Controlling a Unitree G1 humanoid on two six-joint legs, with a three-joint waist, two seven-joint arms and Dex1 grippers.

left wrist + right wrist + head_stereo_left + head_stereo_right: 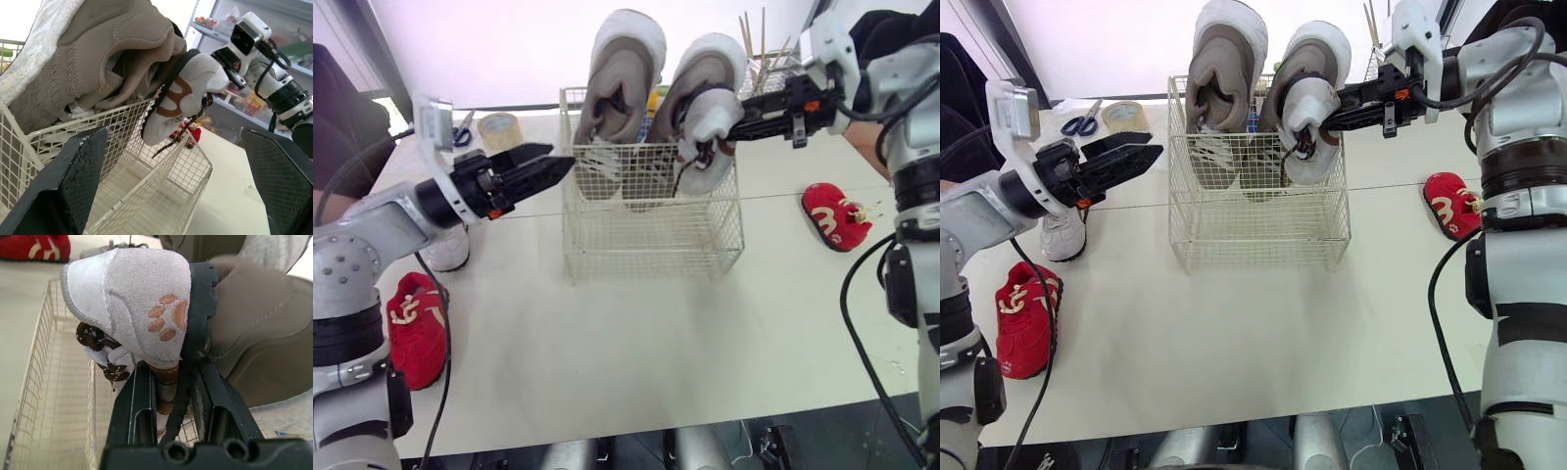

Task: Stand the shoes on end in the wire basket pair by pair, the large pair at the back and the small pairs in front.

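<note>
right eye view, right end effector [1329,116] extended, clamping white shoe [1307,137] over basket [1253,233], left end effector [1152,149] spread

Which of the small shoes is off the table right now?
The white shoe with brown laces, clamped in the right gripper above the wire basket. The other white shoe, the left red shoe and the right red shoe rest on the table.

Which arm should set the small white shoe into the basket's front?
Right. The right gripper is shut on the small white shoe above the front of the wire basket; the left gripper is open and empty beside it.
</note>
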